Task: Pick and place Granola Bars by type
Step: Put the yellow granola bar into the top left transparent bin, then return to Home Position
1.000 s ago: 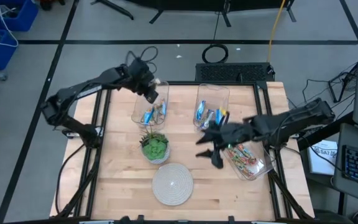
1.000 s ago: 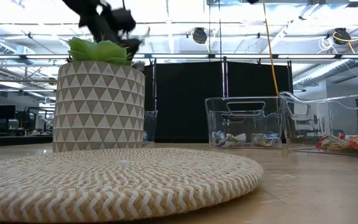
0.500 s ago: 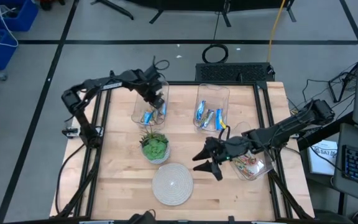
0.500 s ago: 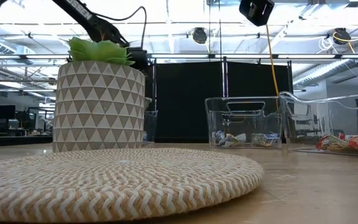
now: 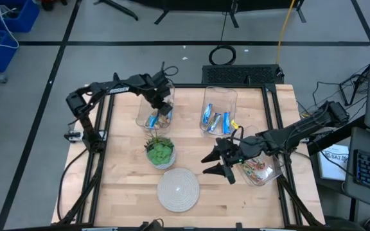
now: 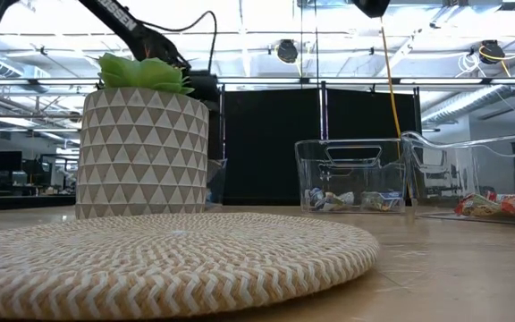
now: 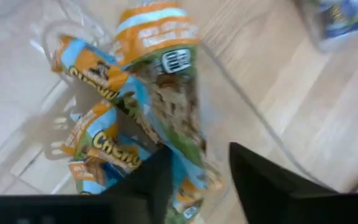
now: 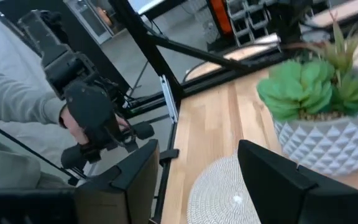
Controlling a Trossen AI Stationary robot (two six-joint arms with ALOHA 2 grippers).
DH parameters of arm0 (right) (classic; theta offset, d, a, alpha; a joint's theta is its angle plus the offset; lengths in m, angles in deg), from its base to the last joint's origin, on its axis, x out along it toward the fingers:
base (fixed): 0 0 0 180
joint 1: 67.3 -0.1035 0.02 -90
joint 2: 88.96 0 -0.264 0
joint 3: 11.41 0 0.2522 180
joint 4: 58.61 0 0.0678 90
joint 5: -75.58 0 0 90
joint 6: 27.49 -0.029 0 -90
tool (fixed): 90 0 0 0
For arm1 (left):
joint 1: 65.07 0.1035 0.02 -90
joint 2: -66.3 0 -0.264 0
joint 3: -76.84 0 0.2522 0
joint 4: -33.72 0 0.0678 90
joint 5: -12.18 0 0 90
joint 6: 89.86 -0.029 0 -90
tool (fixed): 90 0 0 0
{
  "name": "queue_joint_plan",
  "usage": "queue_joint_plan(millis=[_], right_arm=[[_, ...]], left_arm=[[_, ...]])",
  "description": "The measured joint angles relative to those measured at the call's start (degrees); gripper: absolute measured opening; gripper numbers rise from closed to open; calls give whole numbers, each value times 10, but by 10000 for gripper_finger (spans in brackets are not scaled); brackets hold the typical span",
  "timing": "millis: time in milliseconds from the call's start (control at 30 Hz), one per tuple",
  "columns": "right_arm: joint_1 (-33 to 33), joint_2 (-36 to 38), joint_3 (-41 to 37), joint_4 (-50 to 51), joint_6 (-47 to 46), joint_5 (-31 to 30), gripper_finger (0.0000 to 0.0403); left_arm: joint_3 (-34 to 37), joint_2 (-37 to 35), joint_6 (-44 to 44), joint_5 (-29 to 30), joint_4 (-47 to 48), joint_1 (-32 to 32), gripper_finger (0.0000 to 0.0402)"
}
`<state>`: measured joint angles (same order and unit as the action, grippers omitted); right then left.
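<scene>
**Landmark:** green succulent in a white triangle-patterned pot (image 5: 160, 153), on the pale wooden table (image 5: 127, 186).

**Granola bars, blue and orange wrapped** (image 7: 135, 118): heaped in the clear plastic bin (image 5: 154, 110) just behind the pot. In the left wrist view they lie directly ahead of that arm's fingers, overlapping; the uppermost bar's long axis runs roughly straight away from the fingers.

**Left gripper** (image 5: 164, 108): behind the pot, over this bin; fingers parted, nothing between them. Judged the nearer arm for this heap; a pick would mean closing across the top bar's narrow width.

**Granola bars, bright blue** (image 5: 216, 119): in a second clear bin (image 5: 220, 110), behind and to the right of the pot.

**Granola bars, multicoloured** (image 5: 257, 164): in a third, tilted clear bin (image 5: 268, 172), well right of the pot.

**Right gripper** (image 5: 220, 163): right of the pot, above bare table, fingers spread and empty, facing the pot and the round woven mat (image 5: 178, 189); the multicoloured bars lie behind it.
</scene>
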<state>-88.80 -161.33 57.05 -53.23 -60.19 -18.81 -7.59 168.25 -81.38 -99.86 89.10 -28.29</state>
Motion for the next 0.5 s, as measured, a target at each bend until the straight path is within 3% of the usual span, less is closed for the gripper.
queue_joint_plan(millis=[200, 400, 500], right_arm=[[10, 37, 0, 21, 23, -1, 210], [17, 81, 0, 32, 55, -3, 210], [17, 99, 0, 27, 81, -3, 210]], left_arm=[[0, -83, 93, 3, 25, 4, 250], [0, -260, 21, -97, 32, -37, 294], [0, -361, -4, -85, 6, -82, 305]])
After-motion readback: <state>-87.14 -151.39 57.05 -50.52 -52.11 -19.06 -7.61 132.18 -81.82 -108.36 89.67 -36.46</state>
